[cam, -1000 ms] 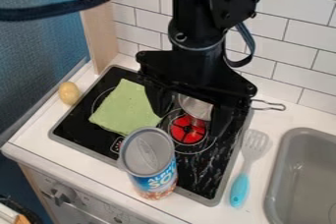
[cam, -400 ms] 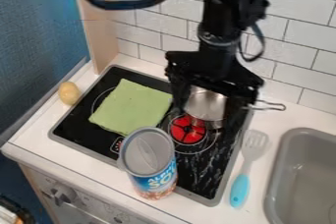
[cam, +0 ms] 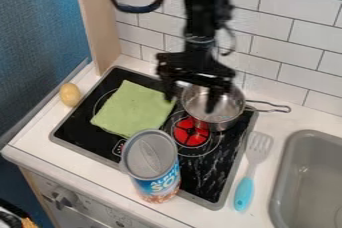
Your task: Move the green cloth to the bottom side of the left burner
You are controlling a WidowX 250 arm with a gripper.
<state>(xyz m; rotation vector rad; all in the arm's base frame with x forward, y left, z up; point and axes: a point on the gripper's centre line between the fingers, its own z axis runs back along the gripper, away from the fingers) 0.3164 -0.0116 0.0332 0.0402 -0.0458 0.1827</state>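
The black gripper (cam: 190, 103) hangs over the back of the stove, its two fingers spread apart with nothing held between them. One finger is near the cloth's upper right corner, the other in front of the pot's interior. The green cloth (cam: 134, 109) lies flat over the left burner (cam: 99, 105), covering most of it; part of the burner's ring shows along the cloth's left side.
A metal pot (cam: 230, 108) stands at the stove's back right, behind the red burner centre (cam: 190, 133). A can (cam: 151, 166) stands at the front edge. A potato (cam: 70, 94) is left, a spatula (cam: 245, 190) and grey sink (cam: 288, 182) right.
The gripper has shifted right and then back left, drawing away toward the wall, so more of the pot shows. The cloth has stayed in place.
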